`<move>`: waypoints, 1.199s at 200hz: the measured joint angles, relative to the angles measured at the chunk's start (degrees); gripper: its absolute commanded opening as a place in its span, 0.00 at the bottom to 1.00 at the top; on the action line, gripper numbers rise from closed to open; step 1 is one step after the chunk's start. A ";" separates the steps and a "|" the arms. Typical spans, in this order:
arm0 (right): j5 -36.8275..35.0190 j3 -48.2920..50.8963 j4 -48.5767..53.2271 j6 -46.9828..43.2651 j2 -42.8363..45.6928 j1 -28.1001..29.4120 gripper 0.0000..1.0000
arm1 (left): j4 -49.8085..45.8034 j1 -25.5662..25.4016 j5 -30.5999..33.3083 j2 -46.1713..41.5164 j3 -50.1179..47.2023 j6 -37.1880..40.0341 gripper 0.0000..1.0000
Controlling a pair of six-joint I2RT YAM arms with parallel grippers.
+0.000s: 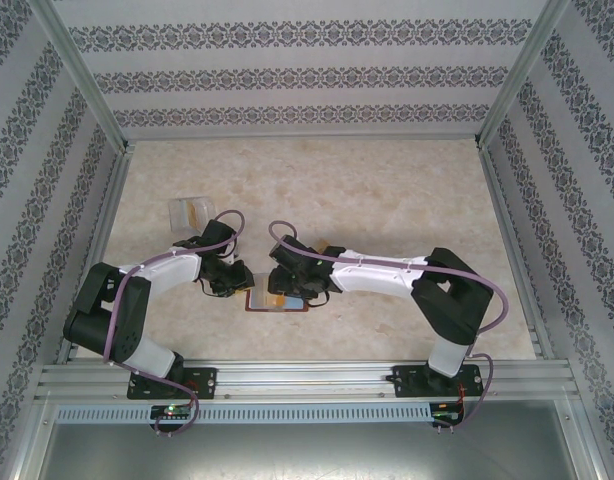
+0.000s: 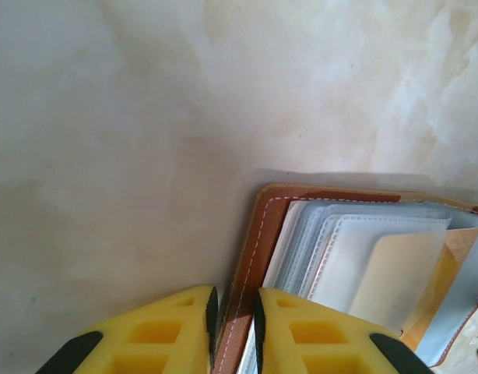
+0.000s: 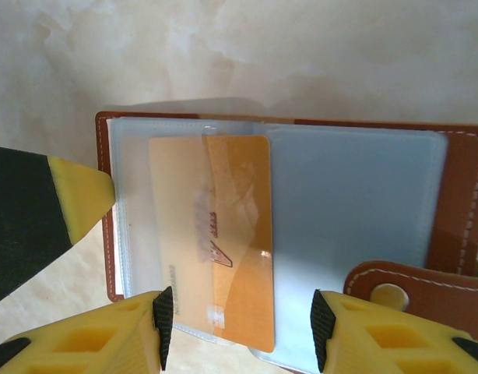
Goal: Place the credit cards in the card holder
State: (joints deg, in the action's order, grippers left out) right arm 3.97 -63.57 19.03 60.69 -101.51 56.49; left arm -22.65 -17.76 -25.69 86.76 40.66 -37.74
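Note:
The card holder (image 1: 277,301) lies open on the table between my two grippers, brown leather rim (image 3: 465,202) around greyish-blue pockets. My left gripper (image 2: 235,327) is part open astride its stitched left leather edge (image 2: 258,234). An orange-tan credit card (image 3: 231,234) lies on the holder. Its left half sits under a clear pocket and its right half is bare; the same card (image 2: 410,280) appears in the left wrist view. My right gripper (image 3: 243,327) stands open, its pads straddling the card's near end without touching it. More credit cards (image 1: 190,212) lie at the back left.
The holder's snap tab (image 3: 395,292) lies beside my right finger. A left gripper fingertip (image 3: 75,195) shows at the holder's left edge. Metal frame posts and patterned walls enclose the marbled table (image 1: 387,190).

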 measured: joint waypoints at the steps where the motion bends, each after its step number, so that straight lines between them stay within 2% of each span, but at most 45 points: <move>1: 0.04 0.00 0.00 0.00 -0.04 0.00 0.52 | 0.00 0.00 0.00 0.00 0.00 0.00 0.24; 36: 2.03 0.00 -1.97 0.00 -2.62 -0.02 0.49 | 0.26 0.02 -0.11 0.00 -0.17 0.00 0.23; 89: 3.61 -0.39 -3.26 0.39 -4.22 0.00 0.35 | 1.36 0.26 -0.66 -0.48 -1.14 -0.02 0.22; 110: 4.09 -1.40 -3.56 0.37 -4.81 0.02 0.35 | 1.51 0.33 -0.63 -0.52 -1.25 0.00 0.20; 240: 5.86 -6.08 -2.97 -0.68 -8.48 0.79 0.36 | 2.16 0.92 -1.38 -0.59 -1.77 -0.04 0.19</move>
State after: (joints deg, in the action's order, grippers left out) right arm 9.82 -69.65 16.05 60.01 -110.00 57.28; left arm -20.49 -16.84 -27.07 86.17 38.89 -37.78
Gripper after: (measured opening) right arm 0.358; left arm 0.187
